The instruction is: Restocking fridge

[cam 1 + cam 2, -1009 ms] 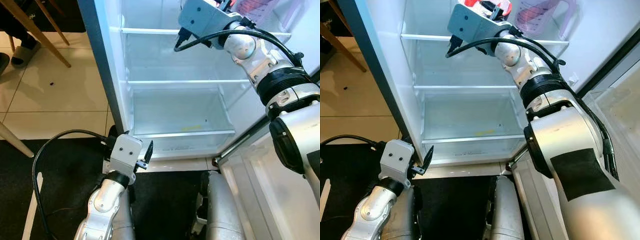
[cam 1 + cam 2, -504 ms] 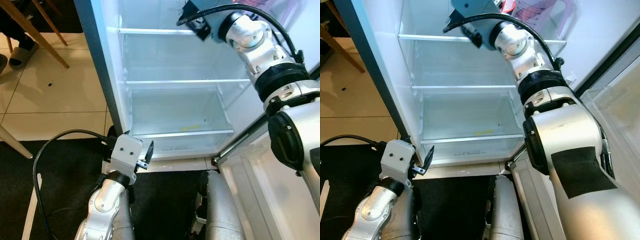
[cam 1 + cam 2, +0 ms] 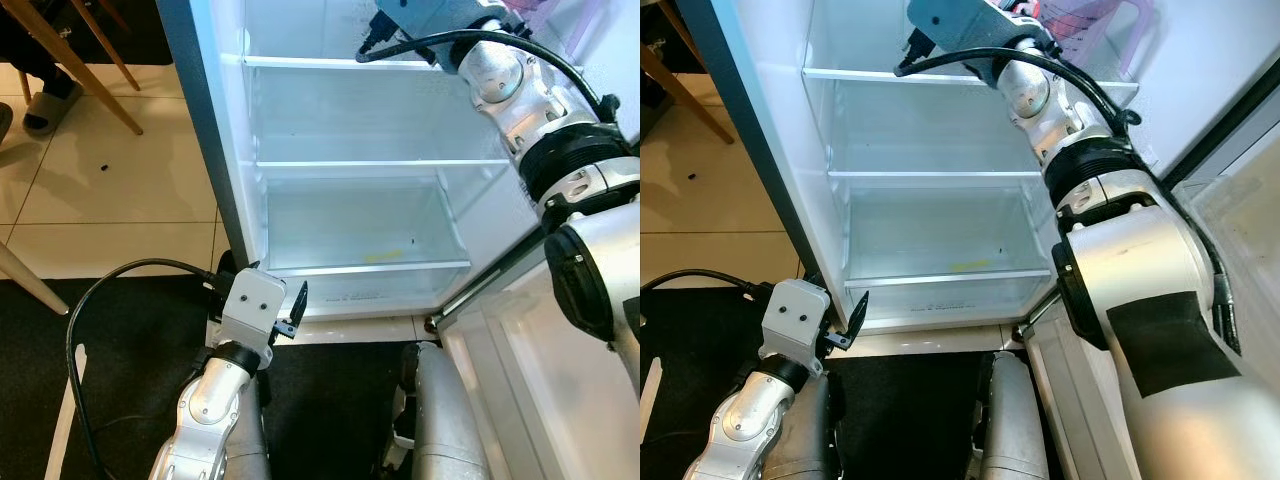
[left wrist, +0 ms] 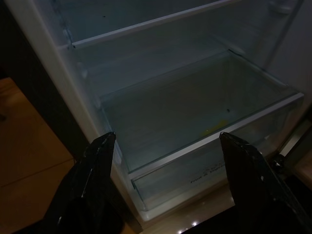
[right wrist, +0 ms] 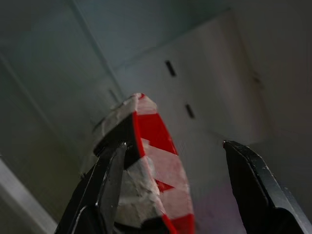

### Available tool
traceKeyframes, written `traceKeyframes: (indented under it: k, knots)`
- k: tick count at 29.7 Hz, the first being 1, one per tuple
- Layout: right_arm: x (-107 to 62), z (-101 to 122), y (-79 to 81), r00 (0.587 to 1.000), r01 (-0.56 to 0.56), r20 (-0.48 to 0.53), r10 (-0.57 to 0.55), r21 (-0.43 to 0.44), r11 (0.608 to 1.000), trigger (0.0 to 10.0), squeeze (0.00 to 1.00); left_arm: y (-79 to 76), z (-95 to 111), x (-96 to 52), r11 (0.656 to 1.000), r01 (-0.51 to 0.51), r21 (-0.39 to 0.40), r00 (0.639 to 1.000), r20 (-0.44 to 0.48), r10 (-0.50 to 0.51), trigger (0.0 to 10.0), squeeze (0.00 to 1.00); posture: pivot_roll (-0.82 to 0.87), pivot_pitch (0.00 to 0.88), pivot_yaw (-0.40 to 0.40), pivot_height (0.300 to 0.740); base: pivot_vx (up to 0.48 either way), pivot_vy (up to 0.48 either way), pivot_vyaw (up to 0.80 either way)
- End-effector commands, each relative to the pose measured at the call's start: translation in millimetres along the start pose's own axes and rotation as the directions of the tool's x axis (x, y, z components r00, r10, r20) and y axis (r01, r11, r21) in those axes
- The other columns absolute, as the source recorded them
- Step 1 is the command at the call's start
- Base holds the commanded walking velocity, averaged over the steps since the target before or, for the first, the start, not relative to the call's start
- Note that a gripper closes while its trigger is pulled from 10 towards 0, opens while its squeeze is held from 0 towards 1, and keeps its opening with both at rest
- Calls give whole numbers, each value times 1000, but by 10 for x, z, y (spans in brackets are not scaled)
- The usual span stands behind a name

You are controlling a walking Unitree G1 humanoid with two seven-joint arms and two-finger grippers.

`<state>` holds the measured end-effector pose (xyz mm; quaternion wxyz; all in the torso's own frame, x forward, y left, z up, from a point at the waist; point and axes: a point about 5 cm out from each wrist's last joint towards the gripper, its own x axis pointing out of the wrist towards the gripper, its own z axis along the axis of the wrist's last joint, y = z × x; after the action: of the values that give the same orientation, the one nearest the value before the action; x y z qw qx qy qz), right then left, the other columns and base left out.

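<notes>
The fridge [image 3: 235, 150] stands open. The right gripper [image 5: 170, 195] is up high, over the top shelf [image 3: 870, 75] on the far side. Its jaws are wide, and a red and white packet [image 5: 151, 161] sits between them, close against one finger [image 5: 105, 190]. A purple jug [image 3: 1095, 25] stands just to its right. The left gripper [image 4: 165, 180] hangs low by the drawer [image 4: 204, 141], jaws wide with nothing in them.
</notes>
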<state>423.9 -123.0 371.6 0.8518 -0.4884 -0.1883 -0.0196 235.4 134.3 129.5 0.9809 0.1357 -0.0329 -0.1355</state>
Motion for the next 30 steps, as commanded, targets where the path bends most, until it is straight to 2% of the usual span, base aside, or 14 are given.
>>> traceKeyframes:
  k: [1,4,11,15,16,17,18,20,21,22,27,30]
  knots:
    - [-15,-125,-73,997,40,-61,-43,-48,998,10000,0,-23,-59,-36,1000,8,-5,1000,-25,-8,10000,0,195,254,-105,553,0,0,0]
    - [-43,-260,-51,992,16,-124,-25,-75,997,10000,0,-12,-55,-19,1000,-1,-13,1000,-25,1,10000,0,192,252,-108,553,0,0,0]
    - [-51,-291,-53,992,-8,-127,-4,-94,996,10000,0,-24,-65,-2,1000,-1,-19,1000,-26,1,10000,0,178,248,-106,553,0,0,0]
    - [-16,-92,-43,999,-48,-12,49,55,997,10000,0,-33,-62,20,1000,-1,-22,1000,-21,1,10000,0,171,244,-110,553,0,0,0]
    - [-9,-21,-35,997,-78,32,75,143,987,10000,0,-36,-65,23,1000,-1,-24,1000,-21,1,10000,0,165,242,-111,553,0,0,0]
    - [-9,-21,-35,997,-78,32,75,143,987,10000,0,-36,-65,23,1000,-1,-24,1000,-21,1,10000,0,165,242,-111,553,0,0,0]
    - [-11,74,-15,986,-146,119,117,279,949,10000,0,-48,-80,27,1000,1,-27,1000,-23,-2,10000,0,152,238,-111,553,0,0,0]
    - [-13,92,-11,982,-162,139,124,307,938,10000,0,-53,-84,29,1000,2,-27,1000,-24,-2,10000,0,152,238,-111,553,0,0,0]
    - [-44,39,51,976,-199,168,141,417,887,10000,0,-74,-102,49,1000,14,-26,1000,-24,-14,10000,0,131,233,-106,553,0,0,0]
    - [-61,8,78,974,-209,177,142,457,865,10000,0,-81,-109,60,1000,20,-23,1000,-24,-20,10000,0,125,231,-104,553,0,0,0]
    - [-172,-95,137,964,-216,243,106,489,845,10000,0,-90,-157,107,999,43,-9,999,-30,-43,10000,0,98,225,-91,553,0,0,0]
    - [-215,-134,153,964,-211,245,98,491,845,10000,0,-90,-167,118,999,49,-8,998,-31,-49,10000,0,88,221,-89,553,0,0,0]
